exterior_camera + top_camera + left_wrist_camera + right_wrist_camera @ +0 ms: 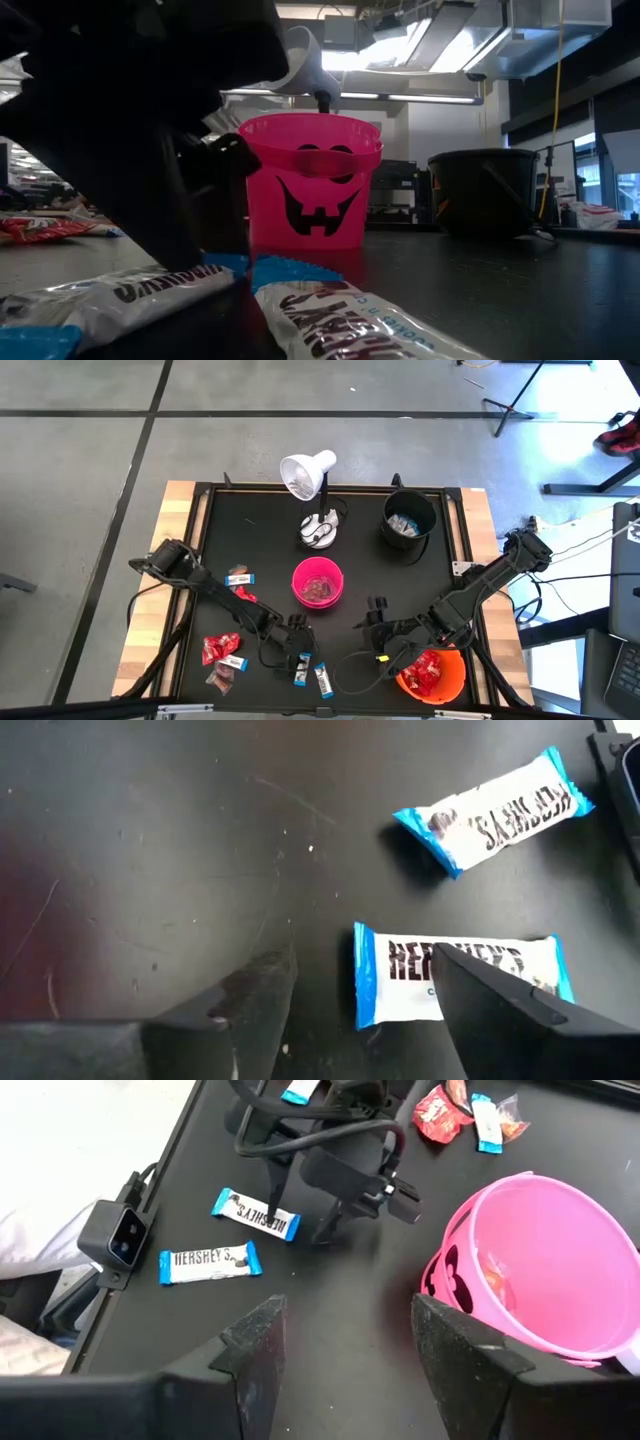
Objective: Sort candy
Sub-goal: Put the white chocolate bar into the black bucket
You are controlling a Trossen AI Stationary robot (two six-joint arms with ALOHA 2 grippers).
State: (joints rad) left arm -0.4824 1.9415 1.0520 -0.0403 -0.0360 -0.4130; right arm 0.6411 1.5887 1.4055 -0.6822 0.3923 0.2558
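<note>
Two white-and-blue bars (460,978) are seen on the black worktop (260,530) beneath the left gripper (365,1010), jaws apart; one bar lies crosswise beside one finger. Right gripper (345,1345) waits open nearby.

Arms: two. Buckets: three — one pink (318,582), one orange (433,674), one black (409,520). Lamp (310,478): one. White-and-blue bars loose on the tabletop: four. Red packets (220,647): a small cluster, number unclear. Brown sweets (221,678): two.
</note>
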